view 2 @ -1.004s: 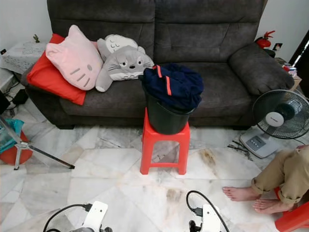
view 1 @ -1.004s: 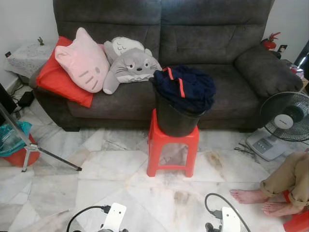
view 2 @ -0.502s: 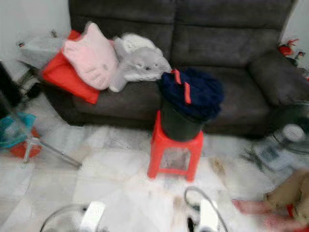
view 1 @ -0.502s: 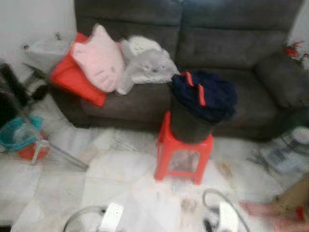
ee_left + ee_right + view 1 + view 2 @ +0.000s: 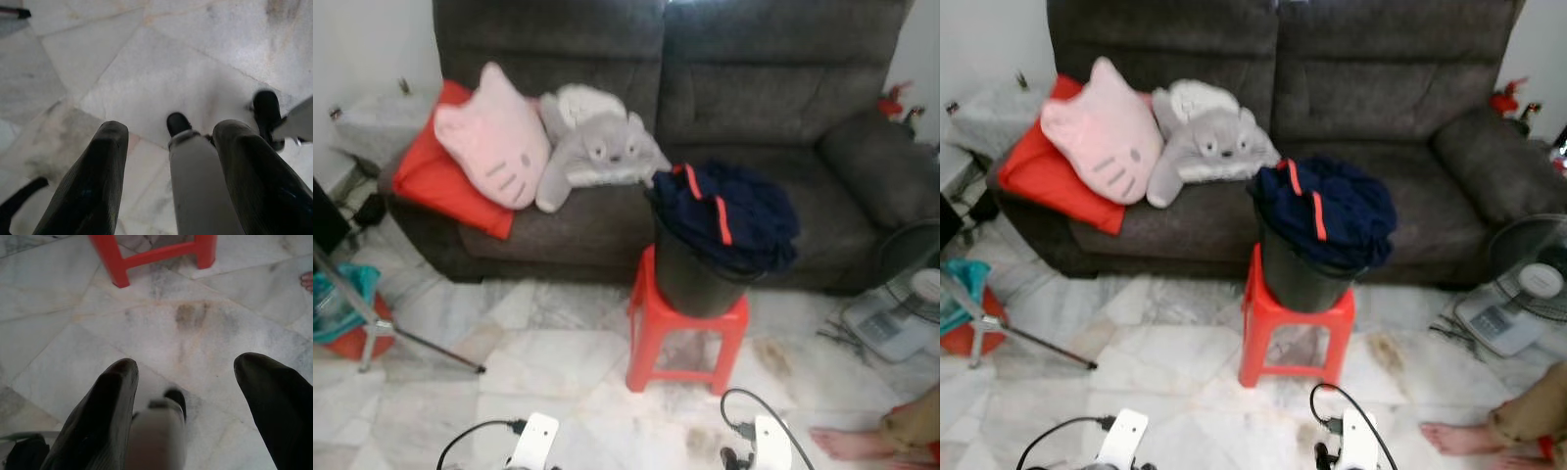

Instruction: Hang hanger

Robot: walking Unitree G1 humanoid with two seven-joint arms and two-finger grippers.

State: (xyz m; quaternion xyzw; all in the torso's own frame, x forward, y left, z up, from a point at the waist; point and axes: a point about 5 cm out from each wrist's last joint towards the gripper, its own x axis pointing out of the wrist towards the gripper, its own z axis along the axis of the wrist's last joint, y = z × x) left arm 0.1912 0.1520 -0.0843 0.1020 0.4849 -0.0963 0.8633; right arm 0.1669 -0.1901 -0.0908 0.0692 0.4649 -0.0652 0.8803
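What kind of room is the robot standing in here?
Most likely a home living room: a grey sofa with a pink cat cushion, a marble-tiled floor, and a standing fan beside it.

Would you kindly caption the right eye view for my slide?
Black bucket heaped with navy clothes on a red stool before a grey sofa.
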